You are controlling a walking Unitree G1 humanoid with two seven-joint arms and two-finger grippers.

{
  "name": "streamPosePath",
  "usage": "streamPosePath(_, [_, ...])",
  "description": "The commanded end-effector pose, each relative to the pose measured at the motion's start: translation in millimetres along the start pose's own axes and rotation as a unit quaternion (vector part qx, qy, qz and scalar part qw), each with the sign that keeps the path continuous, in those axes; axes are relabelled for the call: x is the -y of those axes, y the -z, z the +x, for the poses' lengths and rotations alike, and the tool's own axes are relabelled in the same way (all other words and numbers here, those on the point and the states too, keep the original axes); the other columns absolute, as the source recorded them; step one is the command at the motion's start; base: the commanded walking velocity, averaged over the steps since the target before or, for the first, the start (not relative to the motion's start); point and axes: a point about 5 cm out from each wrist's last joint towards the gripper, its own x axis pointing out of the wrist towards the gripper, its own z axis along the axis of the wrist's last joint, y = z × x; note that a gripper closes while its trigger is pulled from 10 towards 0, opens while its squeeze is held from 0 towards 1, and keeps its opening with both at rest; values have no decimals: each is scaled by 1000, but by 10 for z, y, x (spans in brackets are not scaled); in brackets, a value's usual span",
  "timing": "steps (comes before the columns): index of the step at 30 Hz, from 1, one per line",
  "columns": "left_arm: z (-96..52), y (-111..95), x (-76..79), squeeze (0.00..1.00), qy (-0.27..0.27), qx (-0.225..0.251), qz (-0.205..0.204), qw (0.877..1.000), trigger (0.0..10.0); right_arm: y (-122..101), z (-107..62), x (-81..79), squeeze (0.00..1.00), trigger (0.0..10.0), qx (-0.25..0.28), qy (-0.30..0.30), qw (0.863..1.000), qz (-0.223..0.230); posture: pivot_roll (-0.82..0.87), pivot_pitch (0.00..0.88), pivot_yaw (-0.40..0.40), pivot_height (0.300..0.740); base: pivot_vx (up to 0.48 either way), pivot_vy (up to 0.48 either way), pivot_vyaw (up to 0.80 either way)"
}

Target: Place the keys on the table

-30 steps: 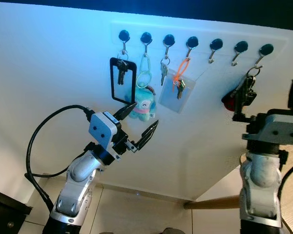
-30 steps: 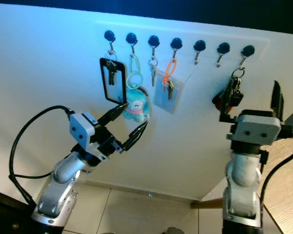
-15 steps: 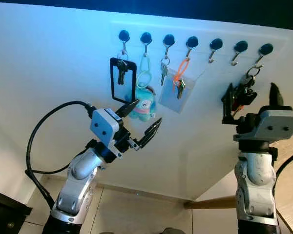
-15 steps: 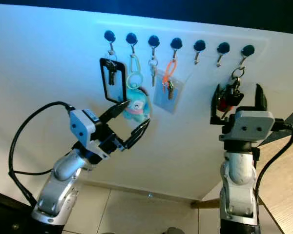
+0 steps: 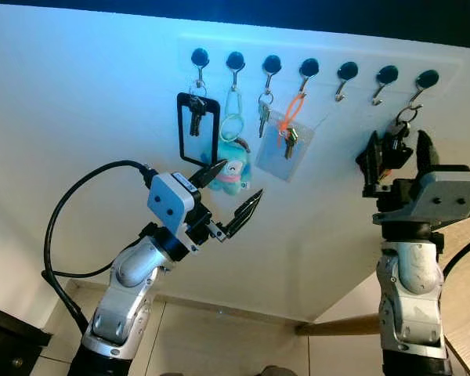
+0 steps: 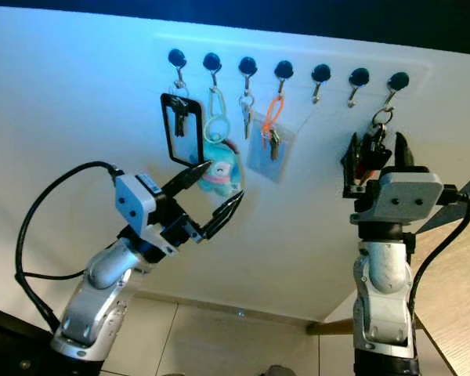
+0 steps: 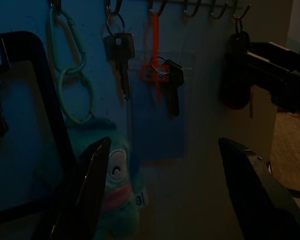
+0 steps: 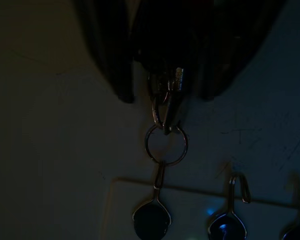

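Over the last sec I've swung the right pincer (image 5: 394,153) in from beside the keys (image 6: 368,154) to square on them: fingers now sit one each side of the dark bunch w/ red fob, narrower than half a sec back, bracketing it but not yet closed as far as I can judge. Keys hang on their ring from the end hook (image 5: 424,81), last on the right of the hook rail (image 5: 321,59); in the right wrist view the ring (image 8: 165,144) is threaded on the hook stem, bunch dark between the two fingers, contact not resolvable. Meaning for task: approach done, grasp pending; keys not lifted, nothing on the tabletop (image 6: 454,290), whose wood corner lies below and to the right of the rail. Left pincer (image 5: 235,196) wide apart, hovering below the rail's left half, just in front of the teal plush charm (image 5: 231,174), near the black card holder (image 5: 196,129); it has crept up slightly, otherwise idle. Judgement: next needs a firm close on the bunch, then a lift up and off the hook tip before pulling away from the wall. Risk: ring snagging on the hook, or fob slipping if I pinch only loose keys.
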Motion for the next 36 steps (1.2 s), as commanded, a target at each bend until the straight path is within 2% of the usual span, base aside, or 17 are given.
streamPosePath(1, [24,-40,23,0,9,6,0,1000,10000,19,-11,-9,0,0,-8,-7,1000,4,45,59,-20,740,0,0,0])
streamPosePath(8, [19,-44,19,0,10,5,1,1000,10000,9,-22,-23,0,0,-8,-9,1000,7,46,60,-17,740,0,0,0])
streamPosePath(20, [33,-58,31,0,11,6,0,1000,10000,-165,12,-58,0,0,43,-13,999,10,44,63,-19,740,0,0,0])
streamPosePath(25, [38,-71,32,0,12,9,0,1000,10000,-286,60,-69,0,0,71,1,997,14,43,63,-18,740,0,0,0])
streamPosePath(36, [36,-62,37,0,18,6,1,1000,10000,-422,186,-21,0,0,96,21,995,16,44,61,-17,740,0,0,0])
